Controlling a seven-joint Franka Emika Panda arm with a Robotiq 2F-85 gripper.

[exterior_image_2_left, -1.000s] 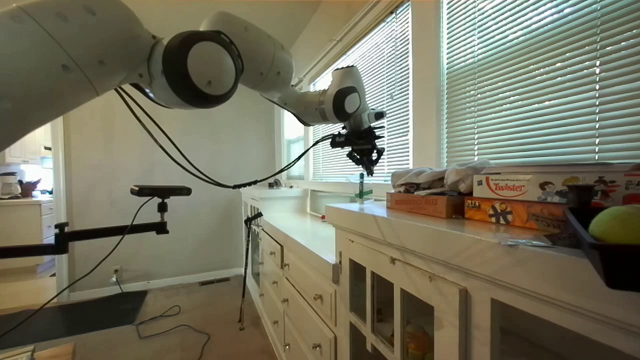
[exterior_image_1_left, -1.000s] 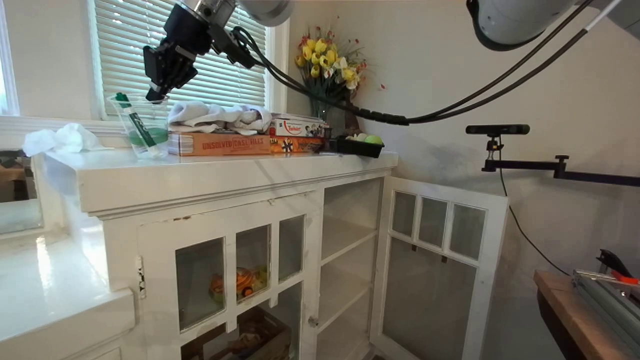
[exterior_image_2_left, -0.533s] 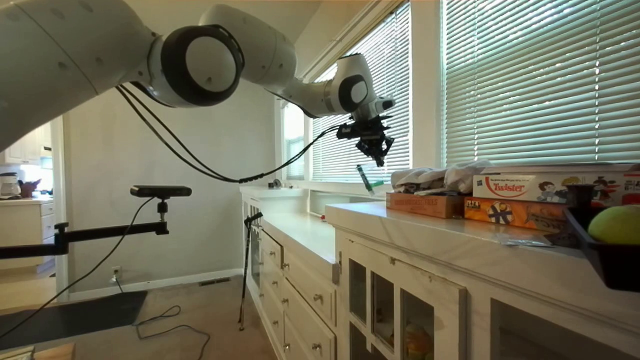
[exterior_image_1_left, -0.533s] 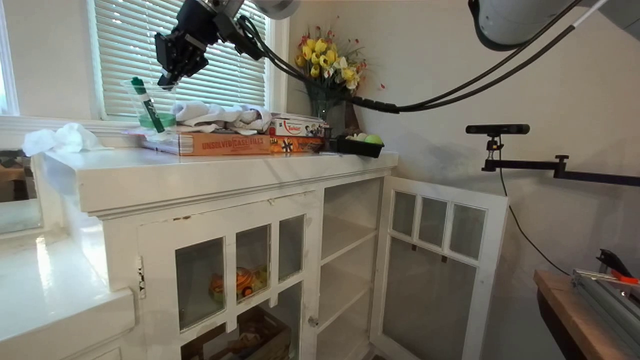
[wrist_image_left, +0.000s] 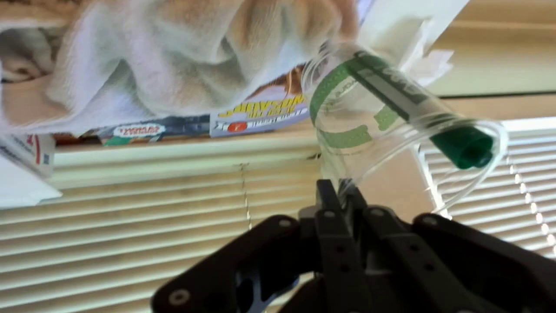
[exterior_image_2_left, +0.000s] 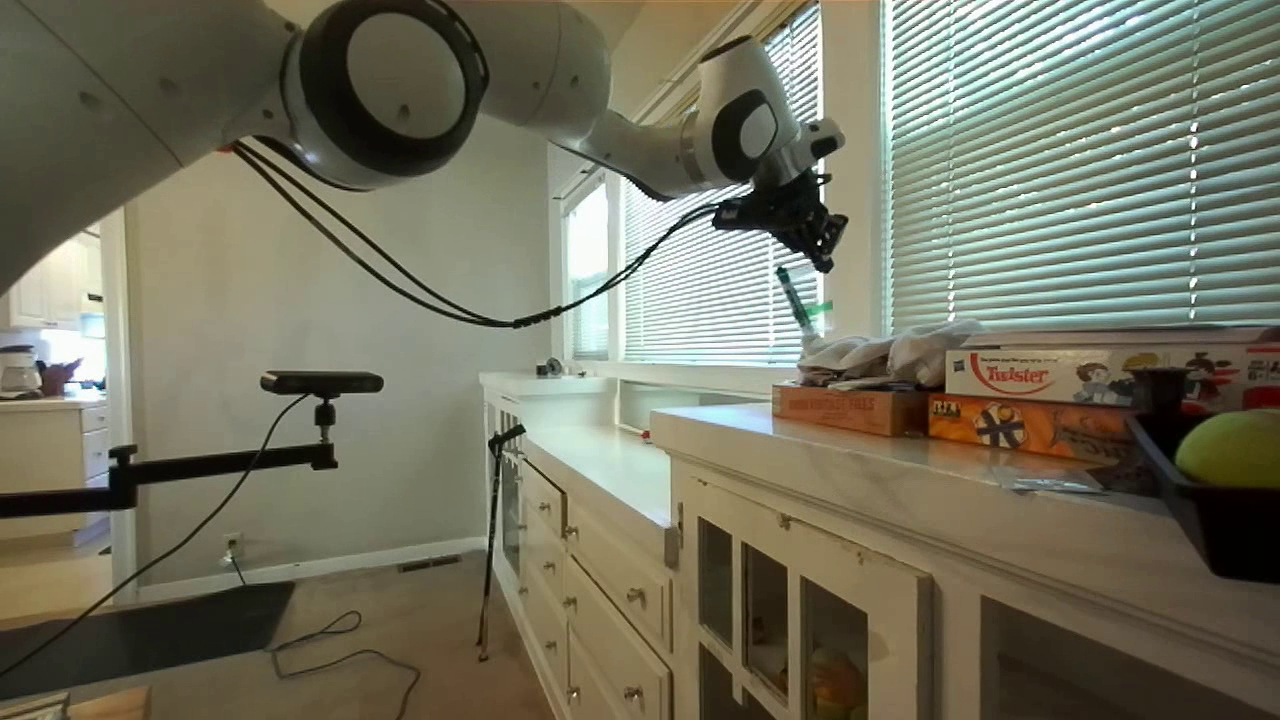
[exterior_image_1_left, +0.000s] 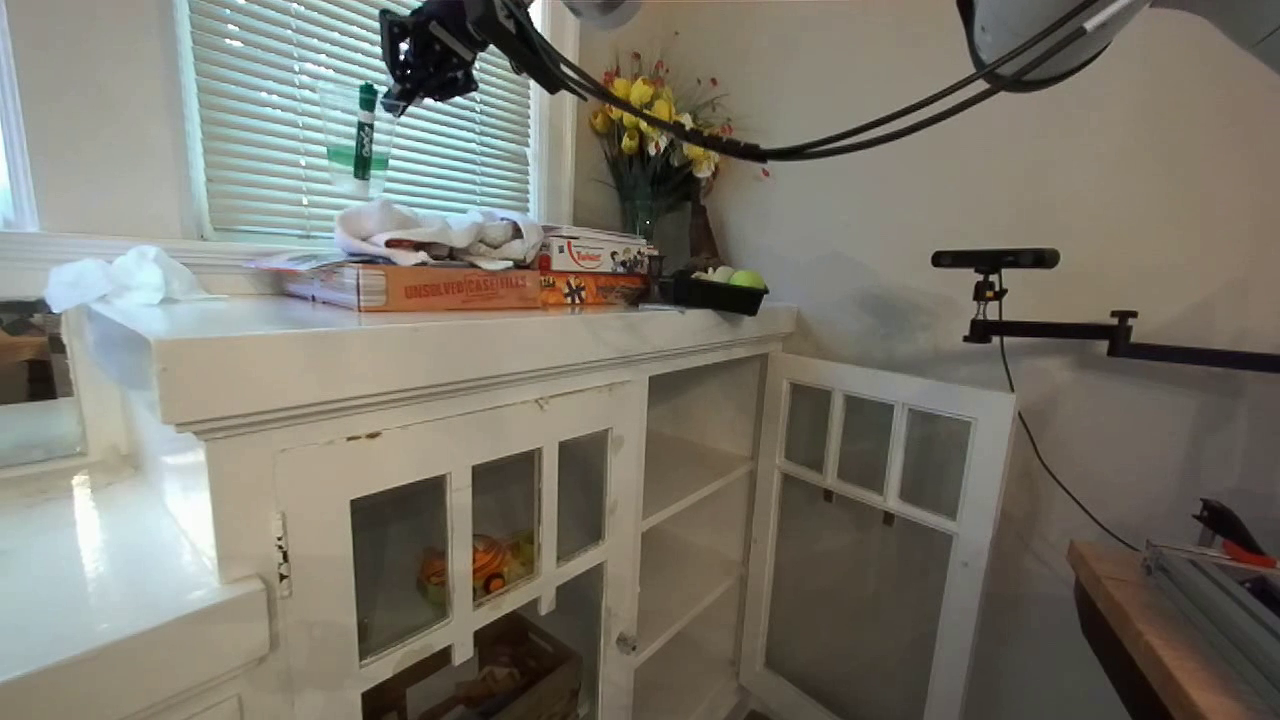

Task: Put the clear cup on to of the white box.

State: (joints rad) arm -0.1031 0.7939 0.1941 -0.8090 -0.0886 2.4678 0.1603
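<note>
Claw (wrist_image_left: 340,190) pinching clear cup (wrist_image_left: 349,135) by rim, marker (wrist_image_left: 398,92) inside.

Smooth clear plastic cup (wrist_image_left: 378,130), fuzzy cloth (wrist_image_left: 191,56), glossy painted countertop (exterior_image_1_left: 240,318)

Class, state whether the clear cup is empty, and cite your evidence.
Not empty: the wrist view shows a green-capped marker inside the clear cup, visible through its wall.

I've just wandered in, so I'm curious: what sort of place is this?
Probably a home: a white painted cabinet with glass-paned doors, a bouquet of mostly yellow flowers and a flat white Twister game box suggest it.
</note>
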